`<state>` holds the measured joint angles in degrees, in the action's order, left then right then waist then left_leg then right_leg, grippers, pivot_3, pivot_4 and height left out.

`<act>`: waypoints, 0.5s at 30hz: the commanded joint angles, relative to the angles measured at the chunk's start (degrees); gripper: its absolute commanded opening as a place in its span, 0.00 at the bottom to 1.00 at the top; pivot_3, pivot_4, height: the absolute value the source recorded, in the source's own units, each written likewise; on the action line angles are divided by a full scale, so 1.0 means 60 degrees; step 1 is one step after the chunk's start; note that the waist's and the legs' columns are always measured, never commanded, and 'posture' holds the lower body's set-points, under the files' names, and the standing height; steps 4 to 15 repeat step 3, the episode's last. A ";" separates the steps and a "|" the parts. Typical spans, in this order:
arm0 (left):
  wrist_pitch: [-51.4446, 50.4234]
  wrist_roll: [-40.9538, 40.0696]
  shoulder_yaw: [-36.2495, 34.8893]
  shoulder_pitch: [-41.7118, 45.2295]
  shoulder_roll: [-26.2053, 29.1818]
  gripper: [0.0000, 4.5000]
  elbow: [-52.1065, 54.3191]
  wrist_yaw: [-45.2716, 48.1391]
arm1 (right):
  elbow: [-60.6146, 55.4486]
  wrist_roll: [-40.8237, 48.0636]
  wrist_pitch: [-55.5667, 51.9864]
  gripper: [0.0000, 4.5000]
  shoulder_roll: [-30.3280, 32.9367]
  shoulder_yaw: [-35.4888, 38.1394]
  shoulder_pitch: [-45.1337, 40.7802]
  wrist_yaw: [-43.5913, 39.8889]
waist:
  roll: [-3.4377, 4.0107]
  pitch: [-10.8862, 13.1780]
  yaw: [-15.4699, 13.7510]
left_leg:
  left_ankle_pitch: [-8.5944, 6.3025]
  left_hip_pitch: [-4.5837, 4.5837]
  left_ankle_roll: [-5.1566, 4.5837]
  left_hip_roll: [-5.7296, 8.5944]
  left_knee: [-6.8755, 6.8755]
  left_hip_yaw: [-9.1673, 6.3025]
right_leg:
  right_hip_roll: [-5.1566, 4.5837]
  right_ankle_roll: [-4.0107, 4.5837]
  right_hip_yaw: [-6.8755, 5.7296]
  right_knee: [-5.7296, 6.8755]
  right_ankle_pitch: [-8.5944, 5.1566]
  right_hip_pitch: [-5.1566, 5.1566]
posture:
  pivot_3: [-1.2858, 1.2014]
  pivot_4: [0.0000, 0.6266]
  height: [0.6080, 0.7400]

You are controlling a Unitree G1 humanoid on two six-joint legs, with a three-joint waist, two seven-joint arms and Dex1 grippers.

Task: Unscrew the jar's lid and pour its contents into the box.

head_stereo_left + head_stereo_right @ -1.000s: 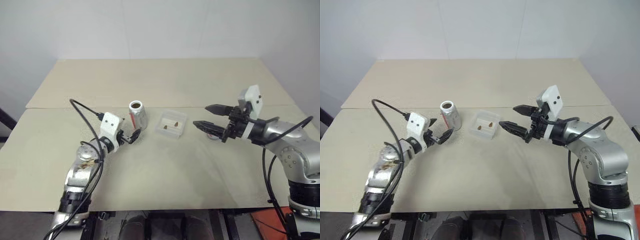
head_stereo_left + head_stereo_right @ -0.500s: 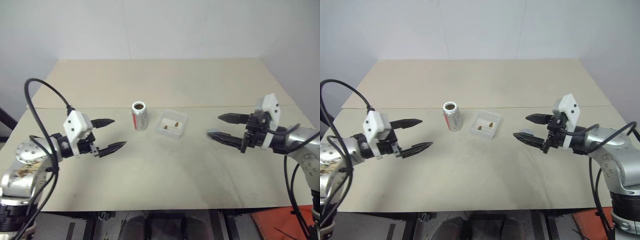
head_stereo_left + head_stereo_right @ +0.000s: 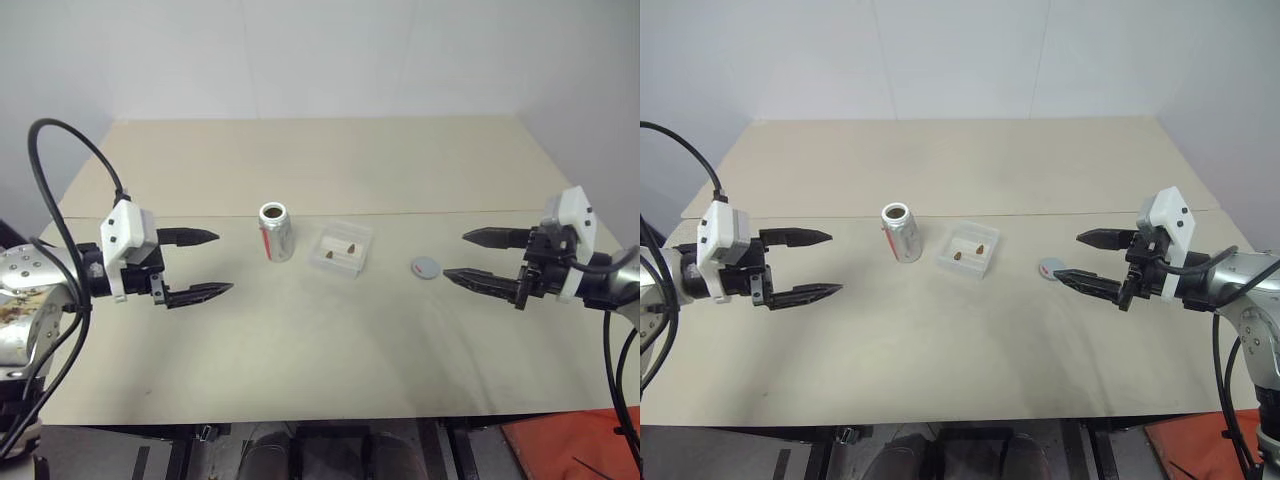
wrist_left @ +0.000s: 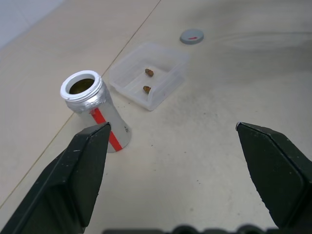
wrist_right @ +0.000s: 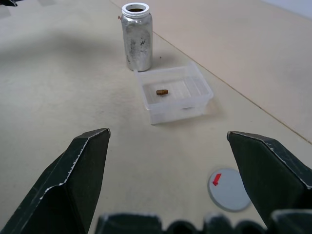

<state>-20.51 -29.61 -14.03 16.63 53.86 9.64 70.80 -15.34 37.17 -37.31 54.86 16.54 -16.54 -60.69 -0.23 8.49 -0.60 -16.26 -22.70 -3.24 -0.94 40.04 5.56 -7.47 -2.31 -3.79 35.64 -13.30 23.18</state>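
Silver arms, white wrist blocks, black two-fingered hands (image 3: 205, 263) (looping black cables).

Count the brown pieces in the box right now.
2. Both brown pieces lie inside the clear box: one nearer the lid side, the other just beside it. The right wrist view shows one; none visible elsewhere on the table.

Left hand (image 3: 205, 263) and right hand (image 3: 478, 256) raised apart, pointing inward, fingers spread wide, both empty

Jar (image 3: 275, 232) left of box (image 3: 342, 249), lid (image 3: 426, 267) right; contents (image 3: 351, 247) in box.
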 commanded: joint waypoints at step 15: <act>0.0122 -0.0229 -0.0206 0.0031 0.0037 0.99 0.0138 0.0036 | -0.0134 0.0001 0.0234 1.00 0.0185 0.0331 -0.0038 -0.0047 | 0.0000 0.0000 -0.0001 | 0.0000 0.0000 0.0000 -0.0001 0.0000 -0.0001 | 0.0000 0.0000 0.0000 0.0000 0.0000 0.0000 | 0.52 0.24 1.00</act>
